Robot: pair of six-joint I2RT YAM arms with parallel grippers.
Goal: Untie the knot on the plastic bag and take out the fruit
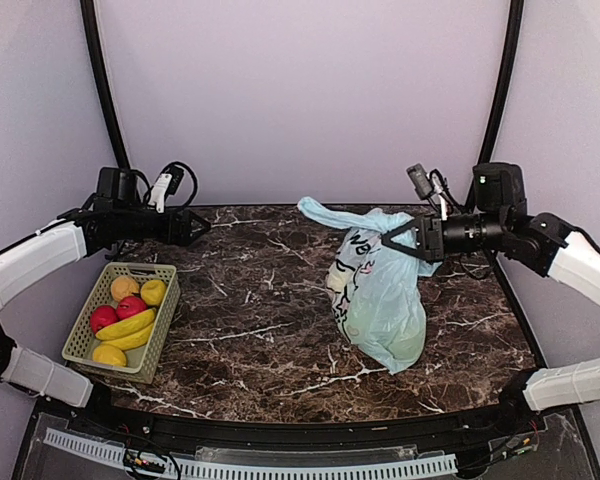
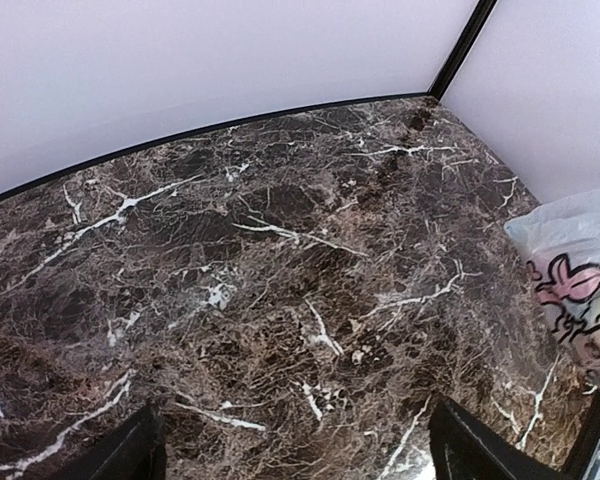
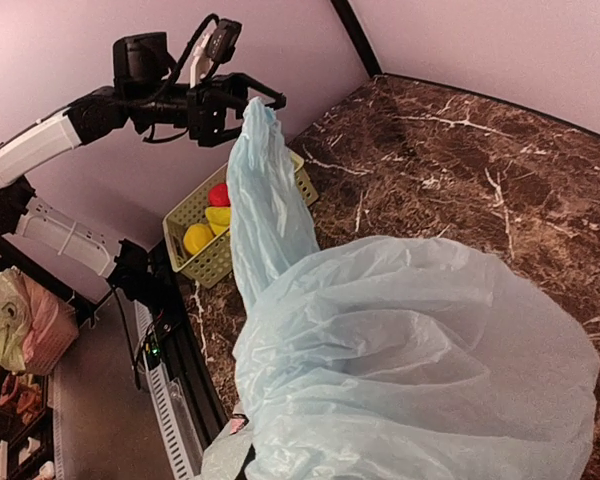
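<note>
The pale blue-green plastic bag (image 1: 382,292) hangs from my right gripper (image 1: 396,240), its bottom clear of the marble table. The gripper is shut on the bag's upper part. In the right wrist view the bag (image 3: 420,360) fills the front and hides the fingers. One loose handle (image 1: 322,211) sticks out up and left; it also shows in the right wrist view (image 3: 265,190). I cannot make out a knot. The fruit is hidden inside; only a pale bulge (image 1: 336,281) shows through. My left gripper (image 1: 194,228) is open and empty, off to the bag's left, above bare marble (image 2: 298,425).
A yellow-green basket (image 1: 163,330) with bananas, red apples and yellow fruit stands at the table's left front, also in the right wrist view (image 3: 216,262). The bag's printed edge (image 2: 578,262) shows at the right of the left wrist view. Purple walls surround the table.
</note>
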